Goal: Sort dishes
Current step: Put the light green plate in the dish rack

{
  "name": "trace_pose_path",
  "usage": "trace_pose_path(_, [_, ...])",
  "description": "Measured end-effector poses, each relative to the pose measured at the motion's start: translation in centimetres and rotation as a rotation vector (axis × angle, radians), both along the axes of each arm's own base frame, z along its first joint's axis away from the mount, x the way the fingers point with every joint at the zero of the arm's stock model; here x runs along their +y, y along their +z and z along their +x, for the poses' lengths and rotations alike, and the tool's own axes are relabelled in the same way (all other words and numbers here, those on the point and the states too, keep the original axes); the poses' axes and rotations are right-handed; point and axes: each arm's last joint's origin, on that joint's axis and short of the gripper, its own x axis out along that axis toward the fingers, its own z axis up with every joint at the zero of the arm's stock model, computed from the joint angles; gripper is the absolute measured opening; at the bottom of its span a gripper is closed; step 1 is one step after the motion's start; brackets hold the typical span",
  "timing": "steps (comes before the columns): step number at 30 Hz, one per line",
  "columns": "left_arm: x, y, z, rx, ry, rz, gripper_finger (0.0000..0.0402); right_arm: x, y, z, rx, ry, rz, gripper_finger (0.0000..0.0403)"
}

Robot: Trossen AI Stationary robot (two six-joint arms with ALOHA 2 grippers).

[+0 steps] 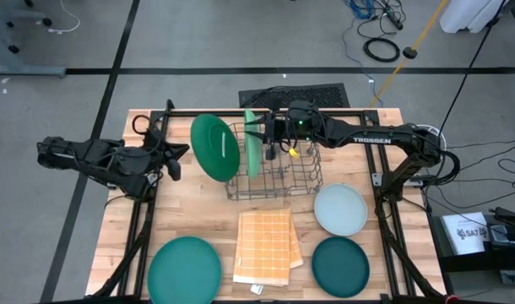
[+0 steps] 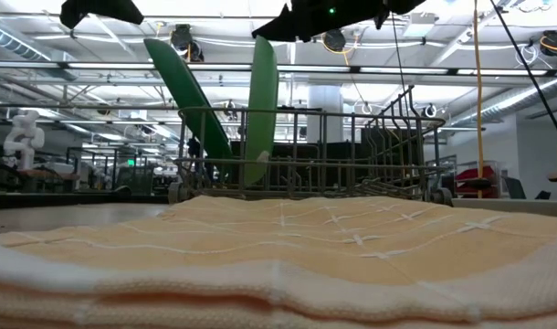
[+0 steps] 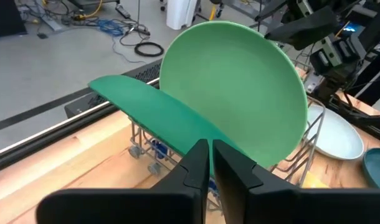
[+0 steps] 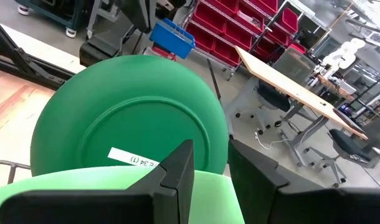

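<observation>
A grey wire rack (image 1: 274, 173) sat near the middle of a wooden table (image 1: 198, 211), and every place here is given from it. 2 plates stood on edge at the rack's left end: a mid green plate (image 1: 215, 146) leaning outward over the end wire, and just inside it a light green plate (image 1: 252, 143), nearly upright. The right gripper (image 1: 256, 128) hovered over the rack at the light green plate's top rim, its fingers (image 4: 177, 171) a little apart with the rim between them — whether they were pinching it or had let go, I cannot tell. The left gripper (image 1: 175, 160) waited just outside the rack's left end, fingers pressed almost together, holding nothing.

In front of the rack lay a teal plate (image 1: 184, 268), an orange-yellow checked cloth (image 1: 266, 245) and a dark teal plate (image 1: 340, 266); a pale blue-grey plate (image 1: 340, 209) lay by the rack's right front corner.

The likely risk: if the light green plate was not seated between wires, releasing it could tip it against the leaning mid green plate and push that one off the rack's end.
</observation>
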Motion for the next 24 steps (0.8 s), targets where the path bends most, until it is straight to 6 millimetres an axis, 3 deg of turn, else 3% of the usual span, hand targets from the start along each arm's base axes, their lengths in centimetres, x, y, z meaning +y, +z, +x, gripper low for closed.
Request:
trace_pose_path(7, [-0.3, -0.6, 1.4, 0.058, 0.001, 0.014, 0.0031, 0.4, -1.7, 1.6, -0.011, 0.059, 0.003, 0.0096])
trace_pose_path(15, [-0.6, -1.2, 2.6, 0.108, 0.001, 0.028, 0.0031, 0.6, -1.5, 1.7, -0.028, 0.059, -0.001, 0.0103])
trace_pose_path(24, [-0.9, -1.2, 4.1, 0.11, -0.026, 0.078, 0.0031, 2.2, -0.9, 2.0, -0.076, 0.098, -0.069, 0.013])
